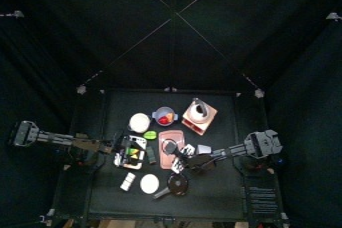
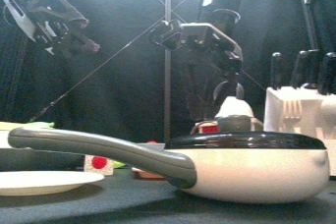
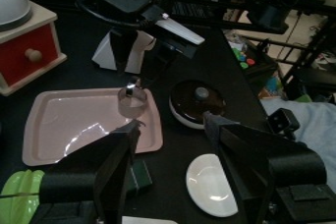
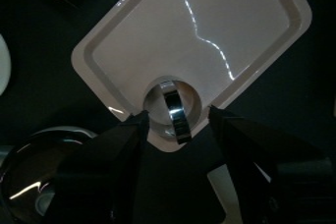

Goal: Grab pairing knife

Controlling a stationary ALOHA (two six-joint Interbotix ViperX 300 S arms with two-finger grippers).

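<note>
My right gripper [image 4: 174, 130] is open over a small round shiny metal thing, just above a pink tray [image 4: 223, 31]. In the left wrist view the right gripper [image 3: 132, 71] hangs over the tray [image 3: 73, 120] with the round metal thing below its jaws. My left gripper [image 3: 171, 135] is open and empty, a little way off from the tray's edge. In the top view the right gripper [image 1: 182, 154] is over the tray [image 1: 170, 148] and the left gripper [image 1: 134, 150] is to its left.
A white knife block [image 2: 300, 112] with black handles stands at the right. A white pan with a dark lid [image 2: 250, 161] and long grey handle is at the front. A white plate [image 3: 217, 184], a red coffee grinder [image 3: 27, 46] and a green thing [image 3: 24, 194] lie around the tray.
</note>
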